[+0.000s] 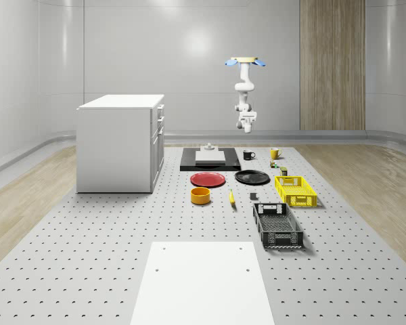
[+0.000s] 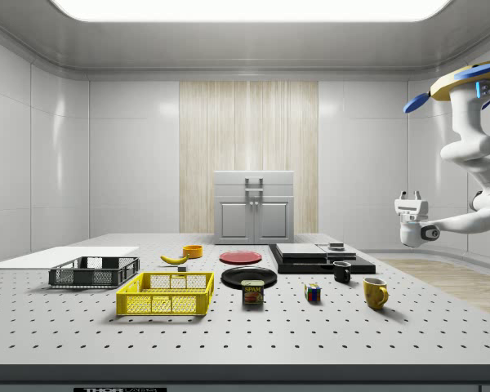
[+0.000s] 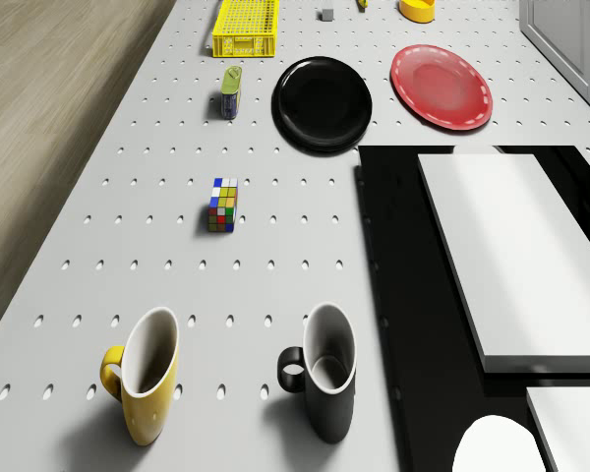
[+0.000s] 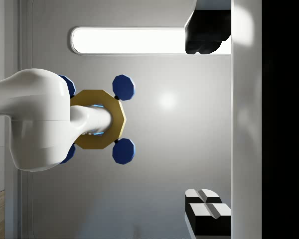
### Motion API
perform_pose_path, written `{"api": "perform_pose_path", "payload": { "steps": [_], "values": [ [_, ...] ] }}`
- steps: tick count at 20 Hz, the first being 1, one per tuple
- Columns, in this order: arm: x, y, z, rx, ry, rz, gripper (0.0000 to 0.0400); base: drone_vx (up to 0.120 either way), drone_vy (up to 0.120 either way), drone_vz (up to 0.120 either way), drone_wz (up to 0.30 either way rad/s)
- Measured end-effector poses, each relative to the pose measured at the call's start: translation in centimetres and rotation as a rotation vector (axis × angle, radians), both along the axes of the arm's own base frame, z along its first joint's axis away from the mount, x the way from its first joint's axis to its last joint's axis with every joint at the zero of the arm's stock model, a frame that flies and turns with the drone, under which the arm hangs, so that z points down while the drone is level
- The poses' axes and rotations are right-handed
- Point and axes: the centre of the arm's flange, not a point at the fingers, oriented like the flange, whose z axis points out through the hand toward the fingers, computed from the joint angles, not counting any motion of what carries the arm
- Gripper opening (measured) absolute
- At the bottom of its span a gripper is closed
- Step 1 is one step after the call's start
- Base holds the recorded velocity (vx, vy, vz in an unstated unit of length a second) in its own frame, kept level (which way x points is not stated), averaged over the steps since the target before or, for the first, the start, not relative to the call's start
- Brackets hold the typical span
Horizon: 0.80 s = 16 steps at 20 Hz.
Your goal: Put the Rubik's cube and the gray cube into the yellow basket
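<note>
The Rubik's cube (image 3: pixel 222 205) lies on the perforated table between the mugs and a tin can; I also see the Rubik's cube (image 2: pixel 313 292) in the side view. The small gray cube (image 3: pixel 326 14) sits past the black plate, beside the yellow basket (image 3: pixel 246 28). That yellow basket (image 1: pixel 296 190) stands empty at the table's right in the whole-scene view. The drone (image 1: pixel 243 62) hovers high above the table's far end, near the mugs. My gripper (image 2: pixel 408 195) hangs well above the table, turned upward toward the drone. In the wrist view the gripper (image 4: pixel 208 122) is open and holds nothing.
A yellow mug (image 3: pixel 143 379) and a black mug (image 3: pixel 324 369) stand under the drone. A black slab with white blocks (image 3: pixel 511 246), a black plate (image 3: pixel 323 103), a red plate (image 3: pixel 441 86), a tin can (image 3: pixel 231 92), a black basket (image 1: pixel 277 225) and a white cabinet (image 1: pixel 120 142) share the table.
</note>
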Motion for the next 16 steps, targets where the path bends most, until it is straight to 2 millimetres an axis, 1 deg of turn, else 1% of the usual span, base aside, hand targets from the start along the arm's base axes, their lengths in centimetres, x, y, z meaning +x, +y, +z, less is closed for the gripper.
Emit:
{"api": "perform_pose_path", "payload": {
  "steps": [6,16],
  "values": [
    [0.1,0.0,1.4,0.000,-0.005,0.000,0.0400,0.120,0.120,0.000,0.000],
    [0.1,0.0,1.8,0.000,-0.012,0.000,0.0400,0.120,0.120,0.000,0.000]
  ]
}}
